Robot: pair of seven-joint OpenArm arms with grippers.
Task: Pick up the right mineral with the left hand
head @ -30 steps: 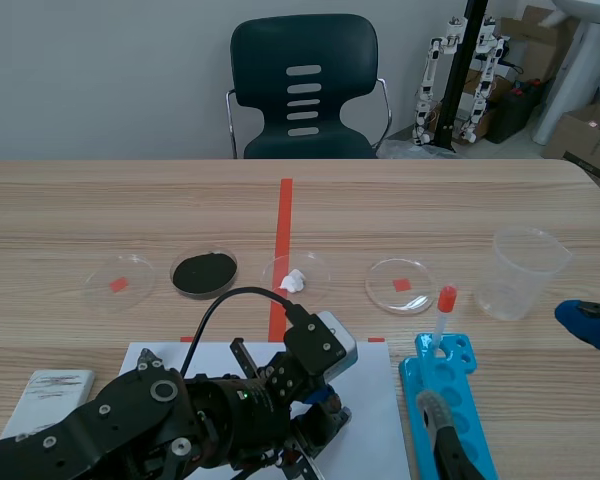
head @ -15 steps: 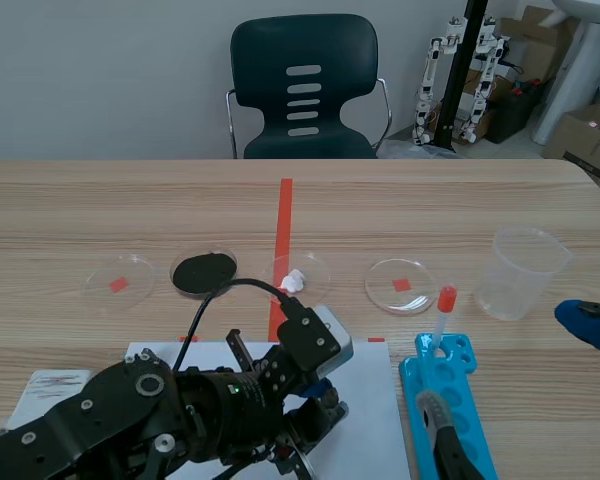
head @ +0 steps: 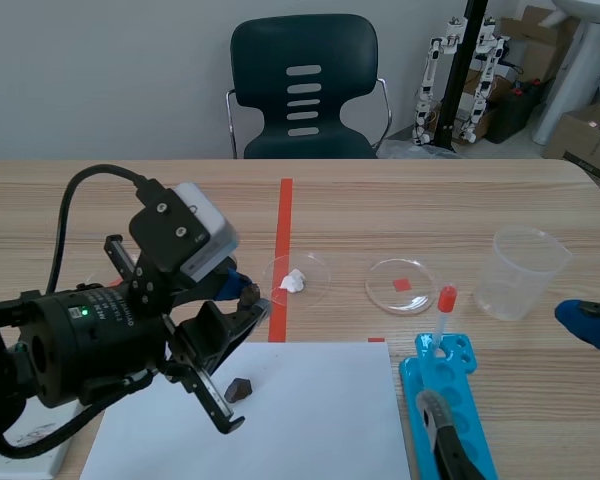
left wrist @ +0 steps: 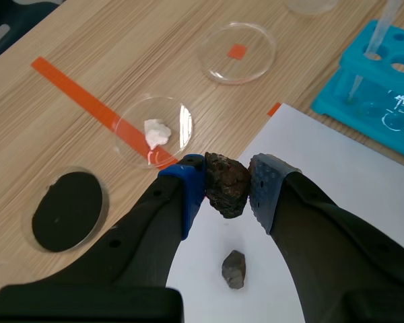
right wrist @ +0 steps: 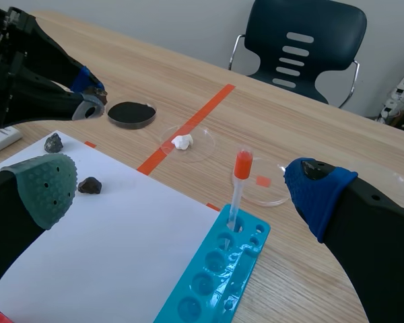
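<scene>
Over paper (left wrist: 337, 168), mineral (left wrist: 227, 195) in left gripper (left wrist: 227, 183)

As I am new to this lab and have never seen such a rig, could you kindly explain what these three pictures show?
It is a two-armed robot at a wooden table. One picture looks from between the arms; the other two come from a camera on each wrist. The left pincer is shut on a dark brown mineral, held above white paper where another stone lies. The right pincer is open, holding nothing. Nearby: clear dishes, a blue tube rack, a plastic beaker.
</scene>
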